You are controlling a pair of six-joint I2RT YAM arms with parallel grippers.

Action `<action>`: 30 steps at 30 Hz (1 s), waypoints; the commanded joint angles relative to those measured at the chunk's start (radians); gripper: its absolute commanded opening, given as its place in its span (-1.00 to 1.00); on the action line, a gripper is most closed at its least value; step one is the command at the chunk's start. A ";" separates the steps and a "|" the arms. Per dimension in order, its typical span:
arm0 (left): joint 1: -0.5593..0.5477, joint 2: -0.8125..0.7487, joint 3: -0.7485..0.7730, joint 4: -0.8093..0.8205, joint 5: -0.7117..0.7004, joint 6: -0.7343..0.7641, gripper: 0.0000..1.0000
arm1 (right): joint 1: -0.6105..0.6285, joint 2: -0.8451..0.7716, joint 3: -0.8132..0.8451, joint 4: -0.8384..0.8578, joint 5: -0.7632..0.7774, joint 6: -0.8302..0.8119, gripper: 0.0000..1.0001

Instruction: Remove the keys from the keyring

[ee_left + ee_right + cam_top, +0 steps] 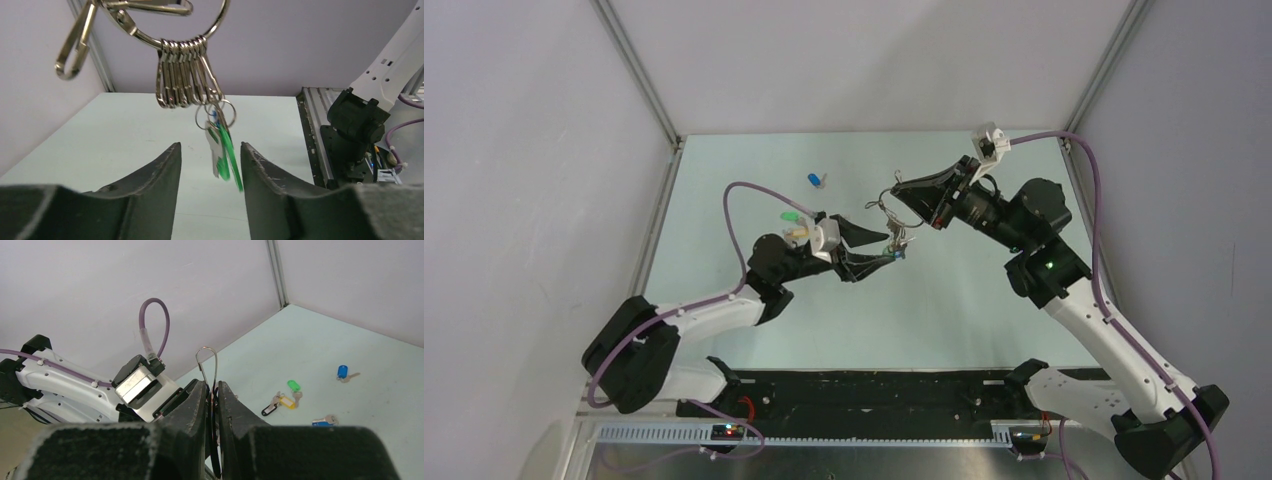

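While my right gripper (212, 390) is clamping the keyring (148, 38) aloft at upper centre, my left gripper (210, 150) is standing open around the hanging green-capped key (226, 150); next, I judge, comes pinching it and working it off.

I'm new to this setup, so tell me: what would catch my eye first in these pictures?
The right gripper, shut on a thin round silver wire keyring, holds it in mid-air above the table. Small silver keys, one green-capped, hang below it between the fingers of the open left gripper. A few loose colour-capped keys lie on the pale green table.
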 commanded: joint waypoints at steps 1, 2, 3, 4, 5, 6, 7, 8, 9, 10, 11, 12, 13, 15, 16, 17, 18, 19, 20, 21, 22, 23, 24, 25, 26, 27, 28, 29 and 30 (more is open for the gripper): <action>-0.006 0.019 0.060 0.055 -0.008 -0.024 -0.06 | 0.005 -0.001 0.044 0.062 0.020 0.011 -1.00; -0.006 0.023 0.064 0.055 -0.011 -0.026 -0.12 | 0.005 -0.001 0.045 0.061 0.019 0.011 -1.00; -0.007 0.025 0.068 0.055 -0.012 -0.026 -0.28 | 0.006 -0.003 0.045 0.060 0.019 0.010 -1.00; -0.006 0.027 0.069 0.055 -0.013 -0.027 -0.40 | 0.004 -0.005 0.044 0.056 0.020 0.010 -1.00; -0.006 0.029 0.070 0.056 -0.013 -0.027 -0.67 | 0.004 -0.006 0.045 0.052 0.026 0.007 -1.00; -0.006 0.029 0.068 0.055 -0.014 -0.027 -0.80 | 0.004 -0.010 0.045 0.041 0.033 0.004 -1.00; -0.006 0.026 0.065 0.055 -0.016 -0.026 -0.95 | 0.006 -0.013 0.044 0.026 0.051 -0.005 -1.00; -0.007 0.023 0.056 0.055 -0.018 -0.022 -0.97 | 0.006 -0.020 0.044 0.015 0.061 -0.016 -1.00; -0.007 0.014 0.046 0.054 -0.027 -0.020 -0.99 | 0.006 -0.023 0.044 -0.008 0.087 -0.023 -1.00; -0.005 0.009 0.035 0.054 -0.031 -0.019 -0.99 | 0.006 -0.029 0.045 -0.022 0.104 -0.035 -1.00; -0.005 -0.002 0.029 0.047 -0.041 -0.020 -0.99 | 0.006 -0.032 0.044 -0.053 0.145 -0.042 -1.00; -0.004 -0.009 0.017 0.040 -0.044 -0.021 -0.99 | 0.002 -0.038 0.041 -0.065 0.164 -0.055 -1.00; -0.004 -0.024 0.012 0.018 -0.050 -0.021 -0.99 | 0.000 -0.041 0.032 -0.085 0.199 -0.059 -1.00; -0.003 -0.049 0.004 -0.039 -0.061 -0.022 -1.00 | -0.011 -0.051 0.006 -0.096 0.241 -0.059 -1.00; -0.003 -0.058 0.006 -0.069 -0.068 -0.022 -0.99 | -0.022 -0.058 -0.003 -0.098 0.253 -0.053 -1.00; -0.003 -0.078 0.010 -0.138 -0.080 -0.018 -1.00 | -0.035 -0.064 -0.024 -0.104 0.270 -0.050 -1.00; -0.004 -0.088 0.027 -0.185 -0.089 -0.011 -1.00 | -0.042 -0.066 -0.034 -0.106 0.276 -0.047 -0.96; -0.003 -0.110 0.039 -0.290 -0.108 0.000 -1.00 | -0.059 -0.071 -0.057 -0.113 0.281 -0.045 -0.88; -0.003 -0.118 0.073 -0.346 -0.117 0.009 -1.00 | -0.067 -0.073 -0.078 -0.116 0.282 -0.043 -0.84; -0.003 -0.132 0.117 -0.469 -0.129 0.030 -1.00 | -0.084 -0.076 -0.089 -0.120 0.276 -0.043 -0.75; -0.004 -0.139 0.141 -0.531 -0.139 0.040 -1.00 | -0.092 -0.077 -0.110 -0.121 0.260 -0.044 -0.72; -0.003 -0.141 0.168 -0.656 -0.145 0.055 -1.00 | -0.111 -0.078 -0.120 -0.123 0.249 -0.044 -0.63; -0.003 -0.141 0.221 -0.712 -0.154 0.062 -1.00 | -0.119 -0.078 -0.136 -0.125 0.225 -0.044 -0.59; -0.003 -0.140 0.269 -0.825 -0.158 0.074 -1.00 | -0.138 -0.077 -0.143 -0.126 0.212 -0.047 -0.51; -0.003 -0.134 0.294 -0.880 -0.167 0.079 -1.00 | -0.146 -0.076 -0.156 -0.127 0.188 -0.050 -0.45; -0.003 -0.130 0.343 -0.980 -0.171 0.090 -1.00 | -0.158 -0.077 -0.162 -0.128 0.176 -0.055 -0.31; -0.003 -0.121 0.368 -1.038 -0.178 0.097 -1.00 | -0.164 -0.077 -0.175 -0.128 0.157 -0.067 -0.15; -0.004 -0.116 0.416 -1.144 -0.180 0.107 -1.00 | -0.168 -0.079 -0.180 -0.128 0.153 -0.086 -0.07; -0.003 -0.104 0.438 -1.233 -0.183 0.124 -1.00 | -0.169 -0.081 -0.194 -0.128 0.150 -0.098 0.04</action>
